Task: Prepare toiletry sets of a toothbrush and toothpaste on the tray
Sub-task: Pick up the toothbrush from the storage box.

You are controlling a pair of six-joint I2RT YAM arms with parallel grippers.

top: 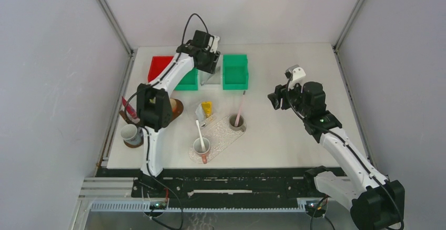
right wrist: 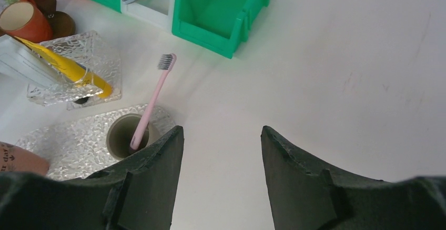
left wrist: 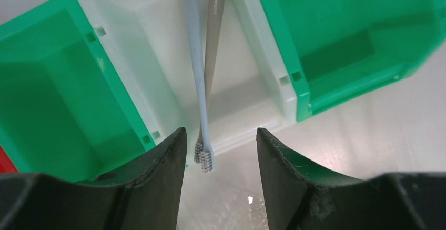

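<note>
Left gripper (left wrist: 221, 135) hovers at the back of the table (top: 294, 140), jaws apart and holding nothing, over the front lip of a white bin (left wrist: 152, 46). Leftmost in the row of bins stands a red bin (top: 158, 67), then a green bin (left wrist: 47, 98), the white bin, and a second green bin (left wrist: 347, 35). Two toothbrushes lie crossed in the white bin: a pale blue toothbrush (left wrist: 196, 56) and a grey toothbrush (left wrist: 214, 25). Their bristle heads poke over the lip, close to one finger but not pinched. Nearer the arms lies a glass tray (top: 227, 138). On its left end a pink cup (top: 201, 147) holds a white toothbrush (top: 200, 130). Just behind the tray, a yellow tube (right wrist: 68, 68) rests tilted on a small glass dish (right wrist: 101, 48). On the tray's right end a grey cup (right wrist: 117, 135) holds a leaning pink toothbrush (right wrist: 151, 103). Right gripper (right wrist: 222, 131) hangs over the table further right, jaws apart, empty.
</note>
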